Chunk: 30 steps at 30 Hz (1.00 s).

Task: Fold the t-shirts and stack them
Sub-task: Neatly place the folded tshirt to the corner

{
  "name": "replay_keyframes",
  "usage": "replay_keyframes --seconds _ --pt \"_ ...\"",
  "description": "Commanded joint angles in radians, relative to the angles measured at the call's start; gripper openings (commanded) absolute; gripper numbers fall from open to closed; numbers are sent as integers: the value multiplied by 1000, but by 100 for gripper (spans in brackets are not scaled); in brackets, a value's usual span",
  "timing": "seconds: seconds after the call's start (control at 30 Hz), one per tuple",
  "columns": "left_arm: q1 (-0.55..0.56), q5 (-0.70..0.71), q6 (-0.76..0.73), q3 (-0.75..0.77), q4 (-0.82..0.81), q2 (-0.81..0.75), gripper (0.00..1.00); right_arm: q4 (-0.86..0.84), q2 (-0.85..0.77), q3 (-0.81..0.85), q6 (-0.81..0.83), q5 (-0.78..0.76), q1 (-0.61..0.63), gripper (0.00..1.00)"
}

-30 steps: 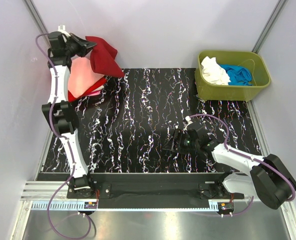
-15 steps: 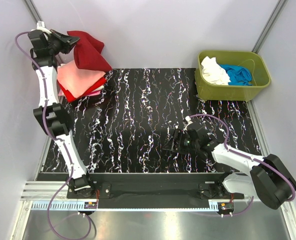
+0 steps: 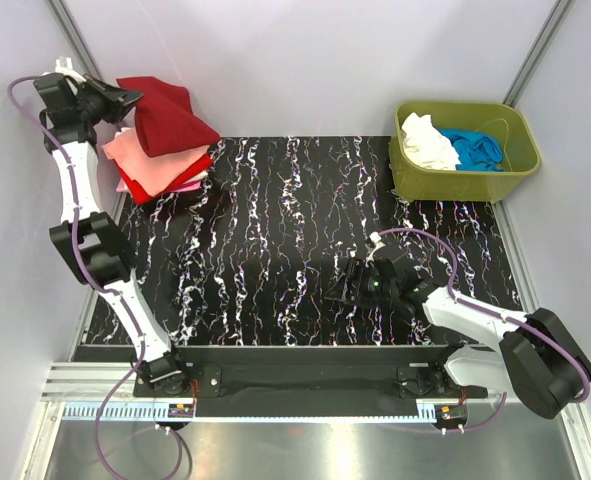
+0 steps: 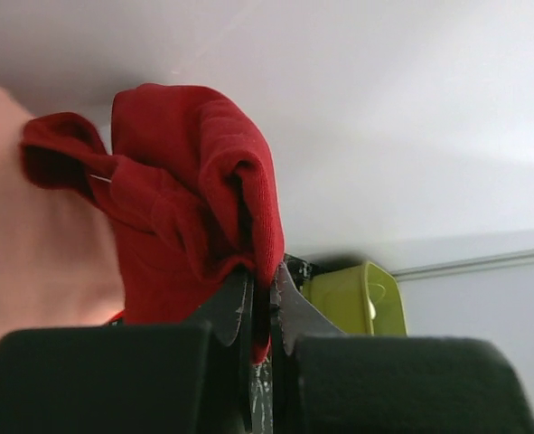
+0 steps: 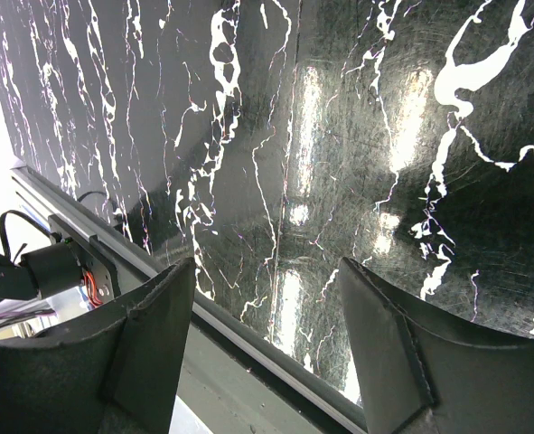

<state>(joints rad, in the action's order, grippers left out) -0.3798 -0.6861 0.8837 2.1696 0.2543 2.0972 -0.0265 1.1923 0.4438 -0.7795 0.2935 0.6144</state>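
The black marbled table (image 3: 275, 240) is bare across its middle. At its far right corner stands the green tub (image 3: 462, 150), with a white shirt (image 3: 427, 140) and a blue shirt (image 3: 472, 148) waiting inside. At the far left corner sits the stack (image 3: 160, 170) of folded shirts, a salmon shirt (image 3: 140, 158) uppermost. The dark red shirt (image 3: 170, 115) is over the far part of that stack. It is bunched, not flat, and one edge is clenched in the left gripper (image 3: 133, 97), which reaches in from the left wall. The right gripper (image 3: 340, 287) hangs low over the near middle of the table with its jaws spread and nothing between them. The main risk, as I judge it, is that letting go now would drop the dark red shirt as a crumpled lump. It sits off-centre toward the back, so it could slide off the stack or drag the salmon shirt askew. A pull from the gripper with the cloth caught in it could also undo the fold. The overhead view shows where the shirt sits over the stack, but not whether it rests on it. The left wrist view shows what the overhead cannot: the fingers pinched tight on a thick rolled hem, with folds hanging loosely above them. The right wrist view shows only the table and the near rail (image 5: 140, 262).
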Motion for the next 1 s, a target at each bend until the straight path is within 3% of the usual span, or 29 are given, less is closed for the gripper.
replay_keyframes --seconds 0.0,0.37,0.97 --pt "-25 -33 -60 18 -3 -43 0 -36 -14 -1 2 4 -2 72" --pt "-65 8 -196 98 186 50 0 -36 -14 -1 2 7 -1 72" --pt "-90 308 -482 194 467 150 2 -38 -7 3 2 12 -7 73"
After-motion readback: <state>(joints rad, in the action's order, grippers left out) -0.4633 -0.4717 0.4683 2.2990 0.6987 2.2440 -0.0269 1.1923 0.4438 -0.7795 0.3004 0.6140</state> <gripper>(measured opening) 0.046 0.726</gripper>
